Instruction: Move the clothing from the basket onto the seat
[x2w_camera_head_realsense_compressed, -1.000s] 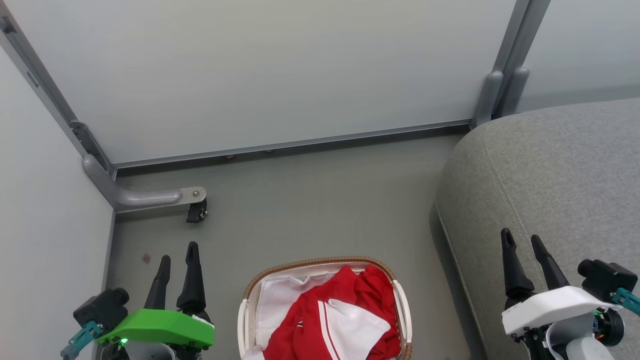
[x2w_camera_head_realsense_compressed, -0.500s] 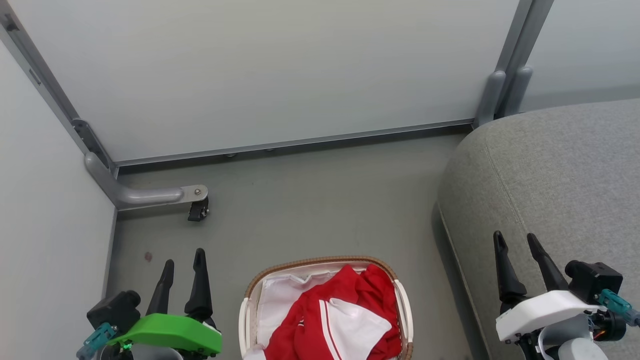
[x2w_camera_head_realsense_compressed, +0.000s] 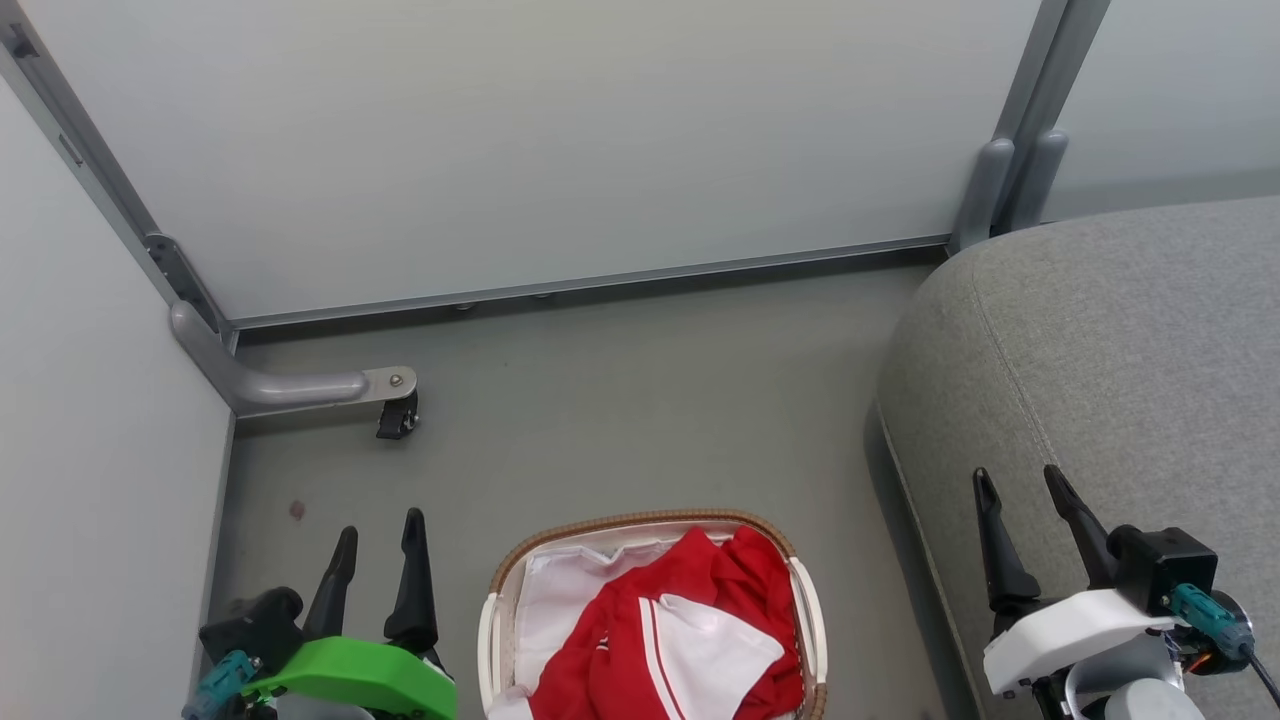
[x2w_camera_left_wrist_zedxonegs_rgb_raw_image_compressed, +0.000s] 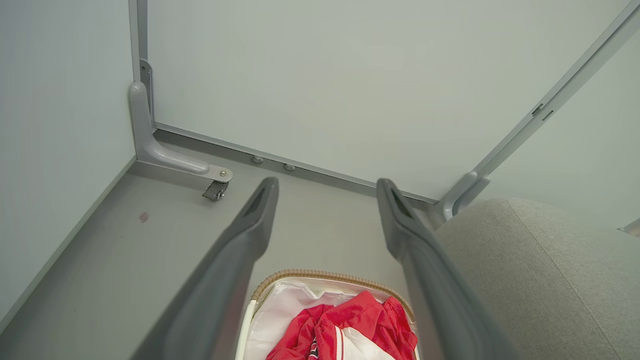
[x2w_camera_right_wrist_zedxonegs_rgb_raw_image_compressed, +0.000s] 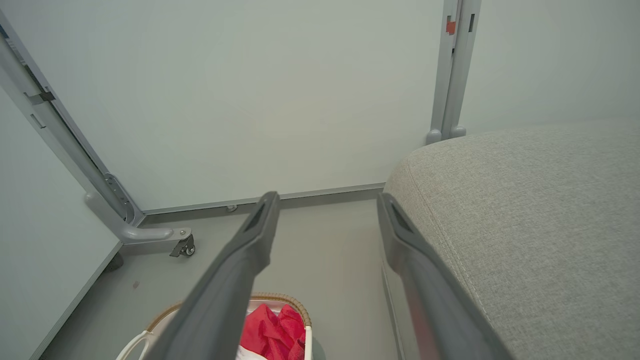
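Note:
The red clothing (x2w_camera_head_realsense_compressed: 690, 620) with white panels lies heaped in the basket (x2w_camera_head_realsense_compressed: 640, 523), a white oval with a brown woven rim at the bottom centre of the head view. The grey seat (x2w_camera_head_realsense_compressed: 1130, 340) fills the right side. My left gripper (x2w_camera_head_realsense_compressed: 379, 530) hangs open over the floor left of the basket, nothing between its fingers. My right gripper (x2w_camera_head_realsense_compressed: 1018, 480) is open above the seat's front edge. In the left wrist view the clothing (x2w_camera_left_wrist_zedxonegs_rgb_raw_image_compressed: 360, 320) and basket (x2w_camera_left_wrist_zedxonegs_rgb_raw_image_compressed: 320, 274) show between the open fingers (x2w_camera_left_wrist_zedxonegs_rgb_raw_image_compressed: 250, 225). The right wrist view catches the clothing (x2w_camera_right_wrist_zedxonegs_rgb_raw_image_compressed: 272, 327), basket (x2w_camera_right_wrist_zedxonegs_rgb_raw_image_compressed: 295, 302) and seat (x2w_camera_right_wrist_zedxonegs_rgb_raw_image_compressed: 525, 210).
Pale partition panels (x2w_camera_head_realsense_compressed: 560, 140) wall off the back and left. A grey bracket foot with a small caster (x2w_camera_head_realsense_compressed: 397, 415) stands on the grey floor (x2w_camera_head_realsense_compressed: 640, 410) at the left. A metal post (x2w_camera_head_realsense_compressed: 1010, 180) rises beside the seat's far corner.
Both grippers have drawn back toward the bottom of the head view and inward a little, still open. The basket and clothing lie as before.

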